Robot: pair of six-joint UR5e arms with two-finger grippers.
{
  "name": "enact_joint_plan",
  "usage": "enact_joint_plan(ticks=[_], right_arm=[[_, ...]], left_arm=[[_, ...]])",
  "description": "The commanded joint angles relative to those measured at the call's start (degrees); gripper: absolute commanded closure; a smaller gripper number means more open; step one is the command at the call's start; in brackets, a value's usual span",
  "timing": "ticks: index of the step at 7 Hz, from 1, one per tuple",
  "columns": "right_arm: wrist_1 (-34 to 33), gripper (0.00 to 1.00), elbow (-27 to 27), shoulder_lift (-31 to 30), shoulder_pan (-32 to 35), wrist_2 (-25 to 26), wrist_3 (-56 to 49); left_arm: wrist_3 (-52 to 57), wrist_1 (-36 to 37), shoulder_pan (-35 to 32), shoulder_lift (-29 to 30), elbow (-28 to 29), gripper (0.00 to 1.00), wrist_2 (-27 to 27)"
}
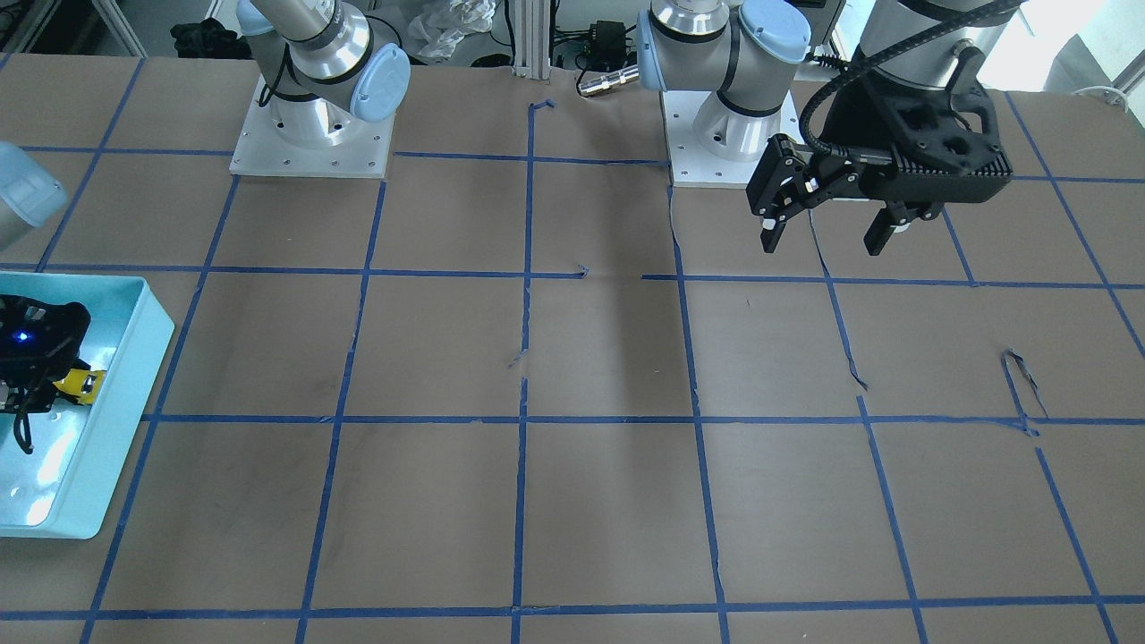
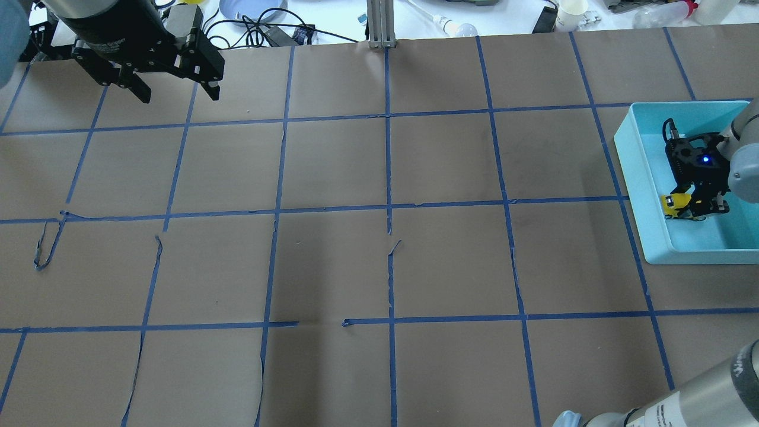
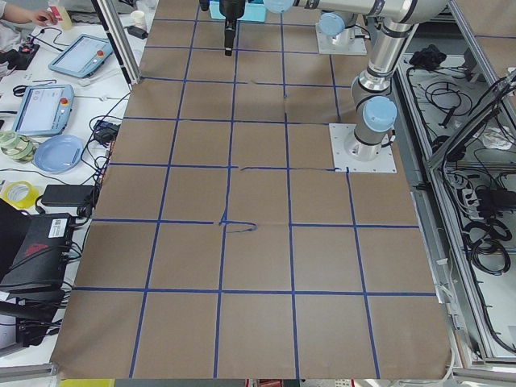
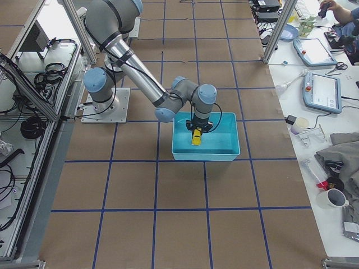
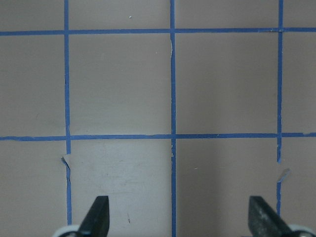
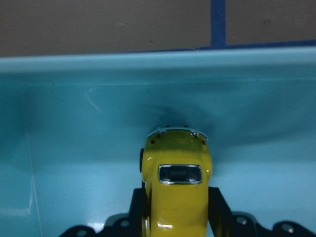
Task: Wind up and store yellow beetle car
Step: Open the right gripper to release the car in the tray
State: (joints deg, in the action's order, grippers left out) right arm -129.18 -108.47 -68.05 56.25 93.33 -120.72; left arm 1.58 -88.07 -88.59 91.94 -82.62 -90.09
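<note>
The table [image 2: 332,166] is covered in matte brown paper and ruled into squares by blue tape [image 2: 388,172]. Some strips are torn or peeling, and one has lifted into a loop [image 2: 44,249]. White benches run along the table's sides, with grey pendants [image 3: 36,109], a blue plate [image 3: 58,153] and a mug [image 4: 331,199] on them. Both arms stand on pale square plates [image 1: 309,148].

A bin [image 2: 640,184] sits near the table's end on the robot's right. It is a smooth, glossy teal plastic rectangle with low walls. The right gripper [image 2: 691,206] reaches down into it. Its jaws are narrow, with the black fingers [image 6: 217,207] clamped on the flanks of the car [image 6: 177,197]. The car is inside the bin, its nose just short of one long wall. Whether its wheels touch the floor cannot be told. Its body is rounded, shiny yellow, with a dark chrome-rimmed window and a silver bumper.

The left gripper [image 2: 178,92] hangs above bare paper at the far side, well apart from the bin. Its jaws are wide and hold nothing.
</note>
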Motion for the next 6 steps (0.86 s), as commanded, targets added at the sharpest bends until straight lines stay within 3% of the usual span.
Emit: enact_joint_plan(ticks=[1, 2, 4, 6], right_arm=[[0.0, 0.23, 0.0, -0.2, -0.2, -0.6, 0.6], [0.6, 0.0, 0.3, -0.9, -0.3, -0.6, 0.8], [6.1, 0.0, 3.2, -5.7, -0.4, -0.6, 0.9], [21.3, 0.0, 11.7, -10.2, 0.0, -0.6, 4.1]], left_arm=[[0.0, 0.0, 0.0, 0.0, 0.0, 0.0, 0.0], [0.0, 0.0, 0.0, 0.0, 0.0, 0.0, 0.0], [0.0, 0.0, 0.0, 0.0, 0.0, 0.0, 0.1], [0.0, 0.0, 0.0, 0.0, 0.0, 0.0, 0.1]])
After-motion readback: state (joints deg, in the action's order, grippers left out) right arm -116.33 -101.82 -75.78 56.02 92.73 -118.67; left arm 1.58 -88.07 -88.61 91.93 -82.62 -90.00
